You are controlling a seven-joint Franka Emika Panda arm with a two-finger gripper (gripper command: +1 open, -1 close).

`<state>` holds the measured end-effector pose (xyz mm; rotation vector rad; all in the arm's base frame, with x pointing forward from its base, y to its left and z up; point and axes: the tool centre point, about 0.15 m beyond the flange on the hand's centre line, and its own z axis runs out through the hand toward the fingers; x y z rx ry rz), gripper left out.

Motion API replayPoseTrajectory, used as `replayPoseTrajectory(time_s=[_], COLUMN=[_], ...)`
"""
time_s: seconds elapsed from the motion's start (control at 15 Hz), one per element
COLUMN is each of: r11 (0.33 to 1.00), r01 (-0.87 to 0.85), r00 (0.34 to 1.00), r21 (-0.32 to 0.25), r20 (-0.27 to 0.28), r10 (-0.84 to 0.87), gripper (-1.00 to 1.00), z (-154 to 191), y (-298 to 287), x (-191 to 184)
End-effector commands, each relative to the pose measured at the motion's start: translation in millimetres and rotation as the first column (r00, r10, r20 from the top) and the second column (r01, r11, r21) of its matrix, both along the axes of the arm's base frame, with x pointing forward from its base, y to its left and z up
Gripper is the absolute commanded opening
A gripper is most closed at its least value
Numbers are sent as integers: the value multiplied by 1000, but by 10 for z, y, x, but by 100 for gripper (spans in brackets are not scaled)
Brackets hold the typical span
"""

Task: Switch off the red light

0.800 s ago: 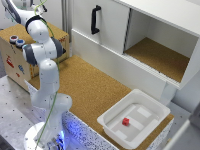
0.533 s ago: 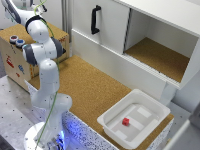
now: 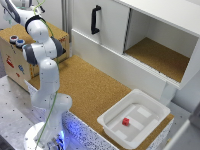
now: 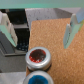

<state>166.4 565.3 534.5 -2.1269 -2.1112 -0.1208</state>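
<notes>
The red light [image 4: 39,57] is a small round red-topped lamp with a silver rim. It sits on top of a wooden box [image 3: 10,55] at the exterior view's left, where it also shows [image 3: 13,38]. Its blue twin [image 4: 37,79] lies right beside it, and also shows in the exterior view [image 3: 20,43]. In the wrist view my gripper [image 4: 40,27] is open and empty, above the box top and apart from the red light. One finger [image 4: 75,27] shows on each side. In the exterior view the hand is mostly cut off at the top left.
A white tray [image 3: 152,107] holding a small red cube [image 3: 126,121] stands on the cork table at the exterior view's right. A white cabinet with a black handle [image 3: 95,19] and an open compartment [image 3: 155,55] stands behind. The arm's base [image 3: 47,125] is at the front left.
</notes>
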Motion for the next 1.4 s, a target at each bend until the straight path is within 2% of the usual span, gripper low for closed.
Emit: replayPoseTrajectory(time_s=[0.0,0.13,0.2,0.27,0.4,0.53,1.0,1.33], r11=[959,953,955,955,964,965,964,964], r01=[61,54,53,56,35,23,18,52], r00=[991,992,993,993,997,998,1000,999], r21=[-277,-299,-291,-290,-265,-261,-267,-259], r20=[128,125,118,112,75,60,25,1], r10=[-26,-17,-19,-24,-16,-7,-11,-54], gripper=[100,100,100,-100,-100,-100,-100,-100], z=[53,23,22,17,13,5,-152,-363], y=[528,579,588,596,622,654,638,585], x=[-355,-393,-384,-356,-316,-279,-267,-79])
